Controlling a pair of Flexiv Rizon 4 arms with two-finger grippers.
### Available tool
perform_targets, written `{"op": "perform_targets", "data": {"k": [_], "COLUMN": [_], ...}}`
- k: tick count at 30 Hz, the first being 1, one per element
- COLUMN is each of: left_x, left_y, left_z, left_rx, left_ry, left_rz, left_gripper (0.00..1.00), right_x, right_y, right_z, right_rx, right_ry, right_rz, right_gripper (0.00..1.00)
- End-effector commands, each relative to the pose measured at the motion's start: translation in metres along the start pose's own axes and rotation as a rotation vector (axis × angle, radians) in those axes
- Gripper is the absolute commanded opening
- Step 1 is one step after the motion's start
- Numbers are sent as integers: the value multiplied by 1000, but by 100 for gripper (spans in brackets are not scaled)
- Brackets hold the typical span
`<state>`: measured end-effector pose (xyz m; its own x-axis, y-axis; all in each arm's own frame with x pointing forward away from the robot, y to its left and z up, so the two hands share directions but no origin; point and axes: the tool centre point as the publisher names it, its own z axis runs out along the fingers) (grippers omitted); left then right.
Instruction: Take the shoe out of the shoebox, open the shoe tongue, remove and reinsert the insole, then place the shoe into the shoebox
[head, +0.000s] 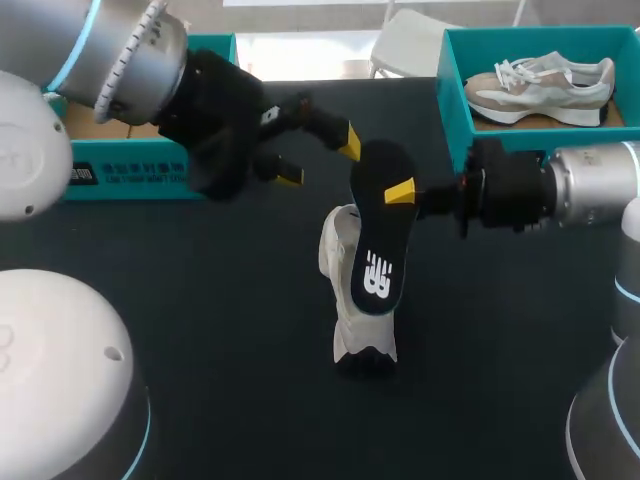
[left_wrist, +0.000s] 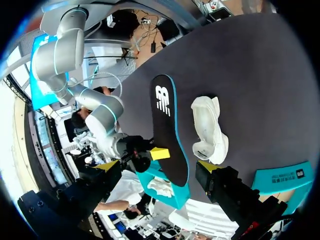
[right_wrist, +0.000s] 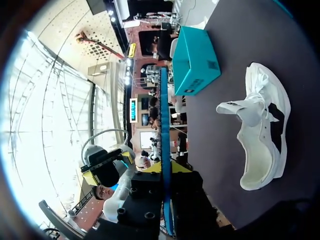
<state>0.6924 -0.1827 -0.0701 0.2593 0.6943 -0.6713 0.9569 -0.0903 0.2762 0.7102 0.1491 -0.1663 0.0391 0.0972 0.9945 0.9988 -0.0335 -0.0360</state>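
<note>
A white shoe (head: 345, 262) stands on its sole on the dark table, its opening bare. Over it hangs a black insole (head: 378, 240) with a white logo. My right gripper (head: 400, 190) is shut on the insole's upper end. My left gripper (head: 319, 159) stands open just left of that end, not touching it. In the left wrist view the insole (left_wrist: 167, 130) stretches ahead of the open left gripper (left_wrist: 157, 167), with the shoe (left_wrist: 210, 130) beside it. The right wrist view has the insole (right_wrist: 164, 110) edge-on between the right gripper's fingers (right_wrist: 165, 169), the shoe (right_wrist: 262, 135) off to one side.
A teal shoebox (head: 130, 165) stands at the back left behind my left arm. A second teal box (head: 450, 100) at the back right holds a beige and white shoe (head: 540, 85). Dark table (head: 230, 380) spreads in front of the standing shoe.
</note>
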Motion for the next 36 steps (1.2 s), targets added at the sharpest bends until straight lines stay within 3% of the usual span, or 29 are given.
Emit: {"op": "perform_targets", "data": {"k": [1,6,12,15,23,29,36], "left_x": [-9,-12,-12,-10,-12,-24,-19], "left_y": [-5,-10,-13,-14,-9,-5,-4], "left_z": [2,4,5,4,14,22,26], "left_rx": [78,170,222,172,166,131,122], "left_ry": [273,481,602,696,818,855,870], "left_rz": [-19,-113,-243,-276,-209,-167,-185], "left_gripper": [100,100,100,100,100,100,100], "right_x": [2,2,0,0,1,0,2], "right_y": [8,12,13,14,16,16,18], "right_z": [4,5,6,7,10,11,10], "right_rx": [12,14,22,24,34,33,33], "right_ry": [-21,-23,-26,-28,-29,-23,-29], "right_rz": [-3,-7,-2,-3,-4,-2,-4], "right_gripper": [0,0,0,0,0,0,0]}}
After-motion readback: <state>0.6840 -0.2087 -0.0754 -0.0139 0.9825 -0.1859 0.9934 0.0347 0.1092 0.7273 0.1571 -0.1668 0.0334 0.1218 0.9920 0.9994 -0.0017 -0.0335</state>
